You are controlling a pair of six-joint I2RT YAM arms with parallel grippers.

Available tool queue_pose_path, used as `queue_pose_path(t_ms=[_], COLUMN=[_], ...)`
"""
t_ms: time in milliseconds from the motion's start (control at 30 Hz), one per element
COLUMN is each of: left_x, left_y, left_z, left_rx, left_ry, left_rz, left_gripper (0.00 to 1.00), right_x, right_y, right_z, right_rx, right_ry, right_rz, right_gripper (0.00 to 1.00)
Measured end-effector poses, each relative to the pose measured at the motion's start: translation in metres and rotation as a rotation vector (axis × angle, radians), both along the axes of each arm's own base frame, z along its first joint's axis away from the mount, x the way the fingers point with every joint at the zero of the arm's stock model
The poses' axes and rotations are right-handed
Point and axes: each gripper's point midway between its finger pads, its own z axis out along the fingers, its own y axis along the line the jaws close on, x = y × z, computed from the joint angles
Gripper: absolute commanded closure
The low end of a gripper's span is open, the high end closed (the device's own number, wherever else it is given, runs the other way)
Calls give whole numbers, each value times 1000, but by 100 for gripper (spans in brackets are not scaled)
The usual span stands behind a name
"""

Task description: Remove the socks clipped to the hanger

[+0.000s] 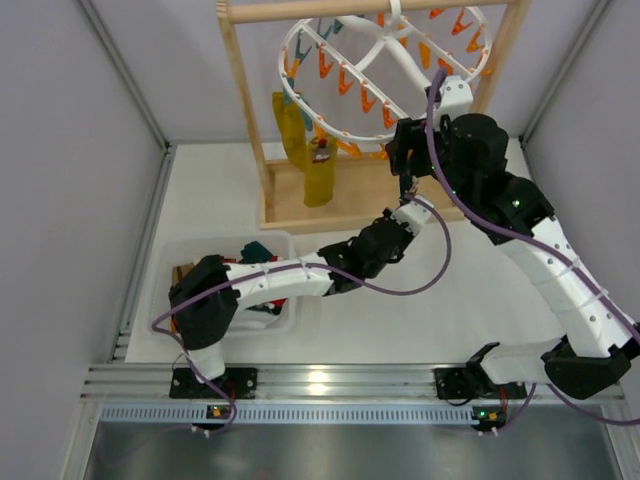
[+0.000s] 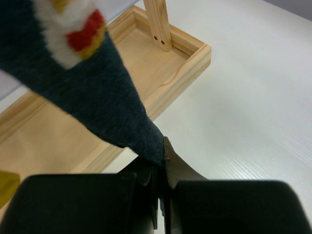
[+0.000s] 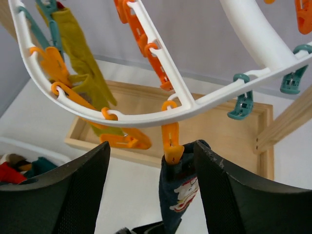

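Note:
The white oval hanger [image 1: 385, 70] hangs from the wooden stand, with orange and teal pegs round its rim [image 3: 146, 117]. A dark navy sock [image 3: 178, 190] with a red and white pattern dangles from an orange peg [image 3: 170, 144]. My right gripper [image 3: 152, 146] is open, with that peg and the sock's top between its fingers, closer to the right finger [image 3: 234, 185]. My left gripper [image 2: 162, 153] is shut on the lower tip of the navy sock [image 2: 87, 83]. Mustard yellow socks [image 1: 320, 170] hang clipped on the hanger's left side; they also show in the right wrist view [image 3: 83, 58].
The light wooden stand has a flat tray-like base [image 2: 58, 136] and uprights [image 1: 245, 110] under the hanger. A clear plastic bin [image 1: 180, 255] at the near left holds several loose socks. Grey walls close in both sides of the white table [image 1: 470, 290].

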Motion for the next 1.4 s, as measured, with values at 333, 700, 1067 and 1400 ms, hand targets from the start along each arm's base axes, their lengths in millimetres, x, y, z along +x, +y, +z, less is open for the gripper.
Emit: queue_pose_path(t_ms=[333, 700, 1067, 1400], left_x=[1, 1, -5, -11], left_y=[69, 101, 107, 106], left_z=[46, 54, 48, 49], left_rx=[-212, -342, -386, -401], left_ry=[118, 263, 356, 386], left_rz=[-142, -296, -351, -385], left_gripper=[100, 100, 100, 100], right_x=[-17, -27, -27, -21], right_y=[23, 32, 18, 30], right_z=[3, -12, -20, -10], right_rx=[79, 129, 169, 158], right_ry=[40, 52, -4, -106], right_rz=[349, 538, 595, 725], right_gripper=[29, 29, 32, 34])
